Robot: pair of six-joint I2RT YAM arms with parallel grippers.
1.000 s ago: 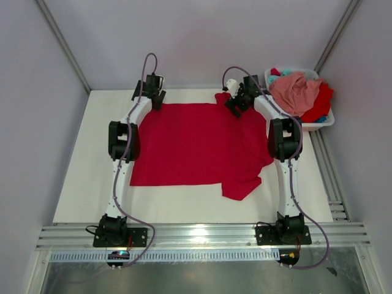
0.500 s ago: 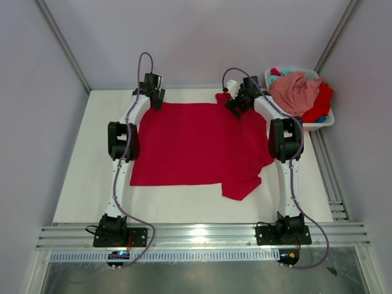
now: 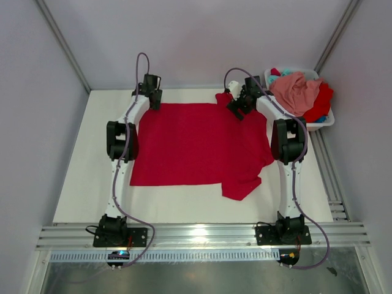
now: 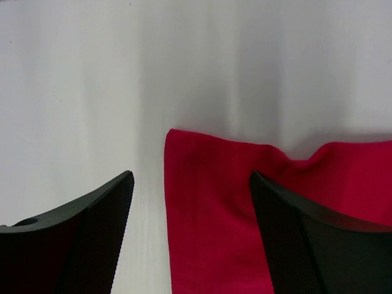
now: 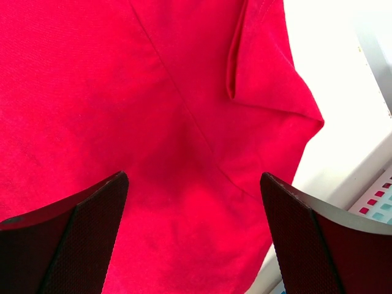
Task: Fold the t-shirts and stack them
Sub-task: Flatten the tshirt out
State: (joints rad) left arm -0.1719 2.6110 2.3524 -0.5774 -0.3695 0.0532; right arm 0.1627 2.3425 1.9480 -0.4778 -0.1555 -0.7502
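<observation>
A bright red t-shirt (image 3: 196,144) lies spread flat on the white table (image 3: 79,184), with one sleeve bunched at its front right. My left gripper (image 3: 153,103) is open over the shirt's far left corner, which shows between the fingers in the left wrist view (image 4: 208,214). My right gripper (image 3: 237,110) is open over the far right sleeve area, and red cloth (image 5: 184,153) fills the right wrist view. Neither holds anything. A salmon pink shirt (image 3: 297,92), another red one (image 3: 320,104) and a bit of teal cloth (image 3: 283,73) lie heaped in the basket.
The white plastic basket (image 3: 318,125) stands at the table's far right corner. A metal rail (image 3: 202,236) runs along the near edge by the arm bases. Grey walls enclose the table on three sides.
Both grippers have barely moved. The shirt itself lies as before.
</observation>
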